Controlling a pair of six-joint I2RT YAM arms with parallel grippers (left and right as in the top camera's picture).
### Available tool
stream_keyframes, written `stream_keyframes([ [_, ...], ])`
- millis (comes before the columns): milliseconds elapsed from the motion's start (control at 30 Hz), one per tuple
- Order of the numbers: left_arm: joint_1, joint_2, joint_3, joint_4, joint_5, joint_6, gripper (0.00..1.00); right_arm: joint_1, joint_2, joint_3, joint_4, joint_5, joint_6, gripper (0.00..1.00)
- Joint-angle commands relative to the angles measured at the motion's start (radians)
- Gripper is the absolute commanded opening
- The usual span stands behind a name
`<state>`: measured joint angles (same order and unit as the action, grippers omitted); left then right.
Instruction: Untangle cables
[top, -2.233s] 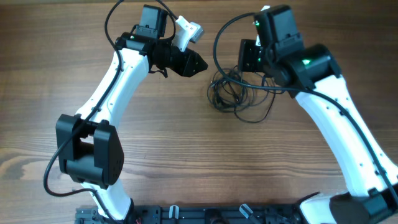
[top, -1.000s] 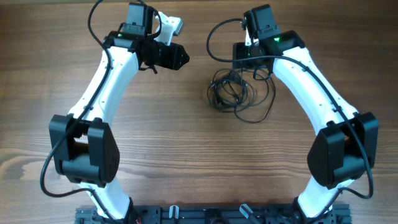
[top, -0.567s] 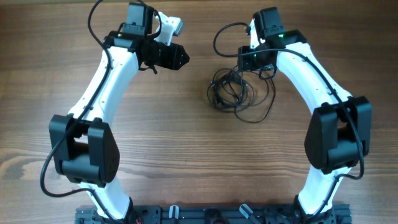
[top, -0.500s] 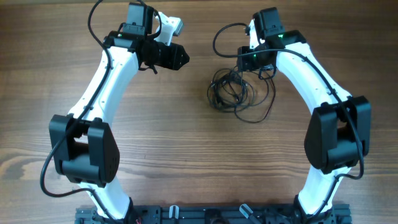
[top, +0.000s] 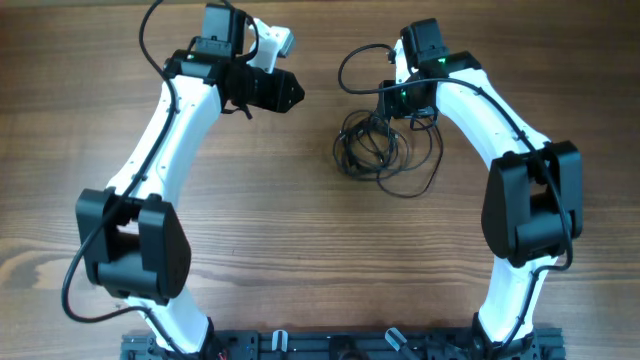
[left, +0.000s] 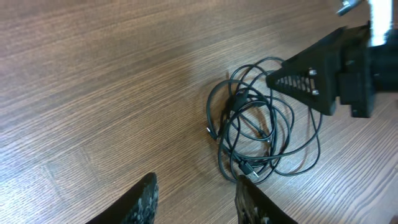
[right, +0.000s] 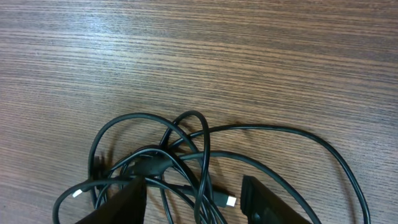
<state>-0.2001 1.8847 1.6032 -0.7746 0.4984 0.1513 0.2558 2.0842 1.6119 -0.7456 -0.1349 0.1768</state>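
The cables (top: 385, 155) lie in one tangled pile of thin black loops on the wooden table, right of centre. My right gripper (top: 397, 108) hangs over the pile's far edge. In the right wrist view its jaws (right: 196, 200) stand open astride several strands of the cables (right: 180, 158), with a small plug (right: 229, 200) between them. My left gripper (top: 292, 93) is open and empty, well left of the pile. In the left wrist view the cables (left: 261, 134) lie ahead of its fingertips (left: 196, 200), and the right gripper (left: 311, 78) shows above them.
A thicker black arm cable (top: 352, 62) loops beside the right wrist, just beyond the pile. The arms' base rail (top: 330, 345) runs along the near edge. Bare wood (top: 300, 220) surrounds the pile.
The right arm has swung back and settled lower at the pile's far edge, its jaws narrowing a little. The left arm drew back left, paused, and is now moving again. The pile has not moved.
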Motion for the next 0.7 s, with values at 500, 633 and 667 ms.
stream_keyframes([
  [500,0.0,-0.084,0.018,-0.023,0.02,0.006,0.43,0.003,0.022,-0.089,0.063,-0.021,-0.008,0.45],
  [633,0.0,-0.084,0.018,-0.024,0.02,0.006,0.43,0.003,0.022,-0.089,0.075,-0.025,0.007,0.41],
  [667,0.0,-0.084,0.018,-0.024,0.02,0.006,0.43,0.003,0.022,-0.089,0.078,-0.025,0.007,0.4],
])
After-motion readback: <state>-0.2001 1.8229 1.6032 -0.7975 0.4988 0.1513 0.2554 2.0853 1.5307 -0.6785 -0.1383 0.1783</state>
